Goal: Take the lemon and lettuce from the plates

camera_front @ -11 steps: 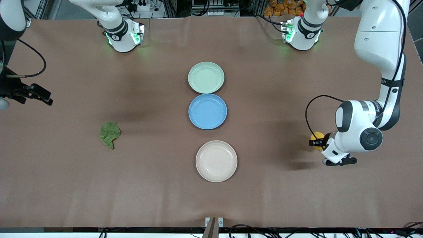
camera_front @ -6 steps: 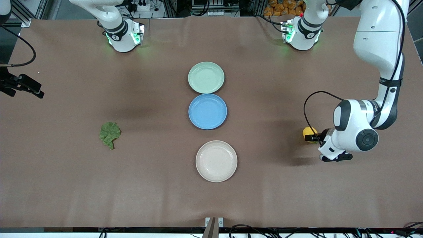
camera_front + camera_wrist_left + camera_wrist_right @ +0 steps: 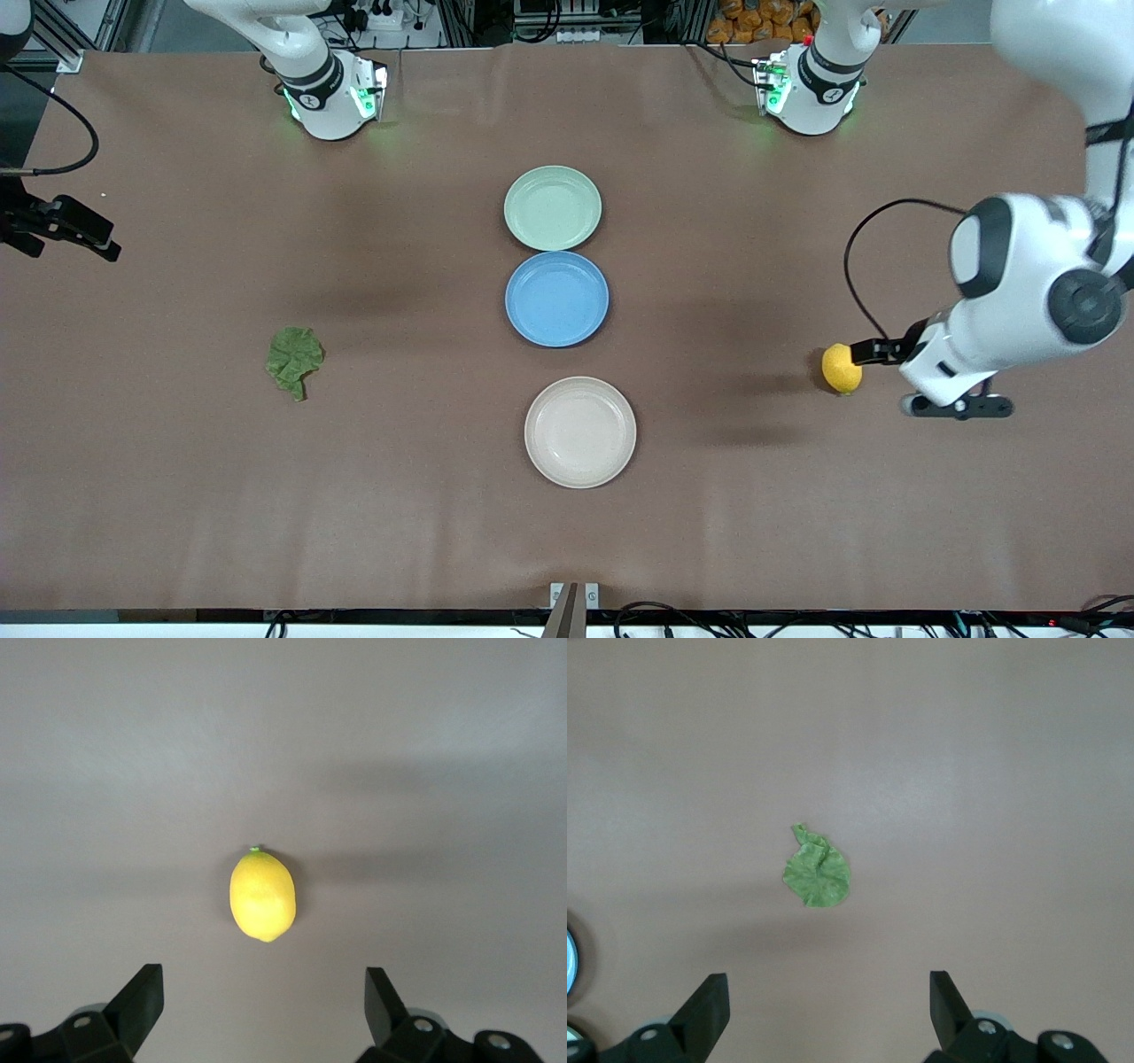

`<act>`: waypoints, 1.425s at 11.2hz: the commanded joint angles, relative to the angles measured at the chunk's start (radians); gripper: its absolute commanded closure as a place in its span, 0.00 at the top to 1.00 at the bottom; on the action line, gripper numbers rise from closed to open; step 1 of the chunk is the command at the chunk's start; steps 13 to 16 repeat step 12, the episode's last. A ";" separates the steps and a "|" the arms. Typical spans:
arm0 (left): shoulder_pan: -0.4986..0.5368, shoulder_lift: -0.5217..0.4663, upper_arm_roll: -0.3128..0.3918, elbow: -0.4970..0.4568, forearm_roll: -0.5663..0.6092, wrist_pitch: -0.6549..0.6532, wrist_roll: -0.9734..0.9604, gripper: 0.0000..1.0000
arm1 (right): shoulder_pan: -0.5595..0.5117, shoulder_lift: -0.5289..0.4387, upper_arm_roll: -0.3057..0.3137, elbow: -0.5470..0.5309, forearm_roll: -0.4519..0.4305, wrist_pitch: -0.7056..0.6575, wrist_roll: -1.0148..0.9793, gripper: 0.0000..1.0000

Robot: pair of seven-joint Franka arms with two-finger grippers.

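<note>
On bare table, lemon (image 3: 262,896) under spread left gripper (image 3: 263,1010), lettuce (image 3: 818,870) under spread right gripper (image 3: 828,1010), seemingly high up.

Even, bright overhead light covers the brown table (image 3: 177,496) with no glare. Soft, wide shadows of the arms fall across the mat between the plates and each end of the table, and a darker band shows beside the lemon (image 3: 842,369). Green indicator lights glow at both arm bases along the edge where the robots stand. Both wrist views look paler, perhaps slightly washed out, with faint shadow bands; the finger tips are sharp
</note>
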 commanded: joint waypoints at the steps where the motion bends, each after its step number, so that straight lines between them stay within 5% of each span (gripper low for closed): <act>1: 0.016 -0.152 0.000 -0.025 0.003 -0.018 0.031 1.00 | 0.016 -0.010 -0.010 -0.007 0.013 -0.001 0.002 1.00; 6: 0.053 -0.317 -0.012 0.016 0.003 -0.190 0.039 1.00 | 0.016 -0.009 -0.010 -0.010 0.010 -0.002 -0.002 1.00; 16: 0.042 -0.351 -0.043 0.079 -0.007 -0.304 0.044 1.00 | 0.013 -0.006 -0.010 -0.005 0.010 -0.002 -0.002 1.00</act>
